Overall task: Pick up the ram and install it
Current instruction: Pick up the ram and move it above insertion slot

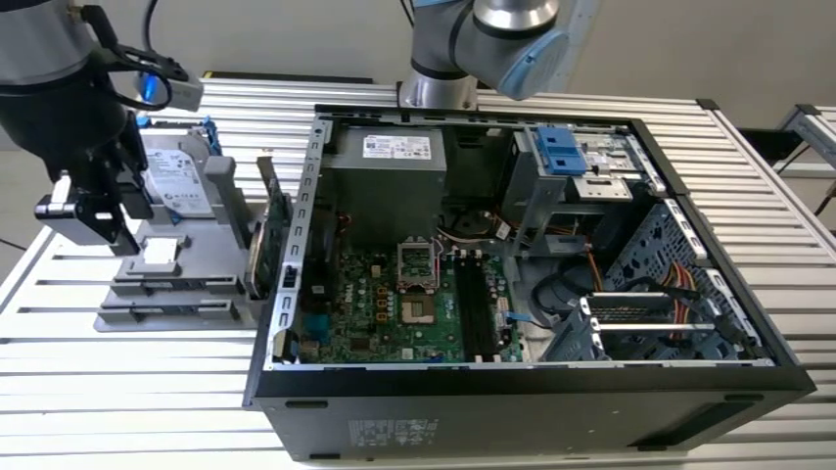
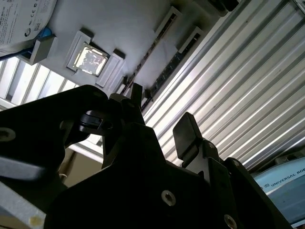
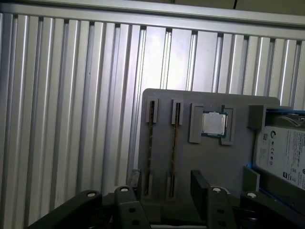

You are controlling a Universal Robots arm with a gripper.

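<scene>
Two thin ram sticks stand on edge in parallel slots of the grey holder. One ram stick sits beside the other ram stick; in the second wrist view they are dark lines. My gripper hovers over the holder's end, open and holding nothing. Its two black fingertips straddle the line of both sticks. In the exterior view the gripper hangs above the holder at the exterior view's left.
On the holder lie a silver processor chip and a hard drive. A green expansion card stands between the holder and the open computer case. Dark memory slots run along the motherboard. The table is ribbed metal.
</scene>
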